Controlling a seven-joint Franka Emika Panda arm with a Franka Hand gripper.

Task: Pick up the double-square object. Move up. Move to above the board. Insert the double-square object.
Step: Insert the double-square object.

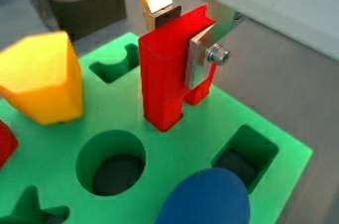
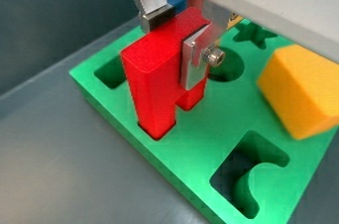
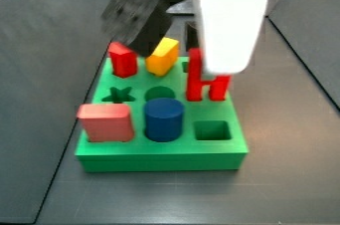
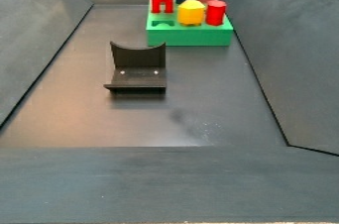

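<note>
1. The dark worktop (image 4: 172, 119) is big and mostly bare. The fixture (image 4: 135, 67) stands in the middle of it, well apart from the action.
2. The board (image 3: 159, 149) is a thick green slab at the far end of the worktop in a side view. It already carries a yellow block (image 1: 40, 74), a blue cylinder (image 3: 163, 119), a salmon-pink block (image 3: 103, 122) and a short red peg (image 3: 122, 60).
3. The double-square object (image 1: 169, 69) stands upright on the board, with its bottom end down in a hole near one edge. I judge it is partly in, not yet all the way down.
4. The gripper (image 2: 179, 45) is right above the board and clenched on the double-square object; in both wrist views a silver finger (image 1: 209, 55) presses flat against its side.
5. To do this step well, I think the gripper should keep the red piece straight up, not leaning.
6. It should push down slowly, so the corners do not catch on the hole's rim.
7. It should let go only when the piece sits firm and does not wobble.
</note>
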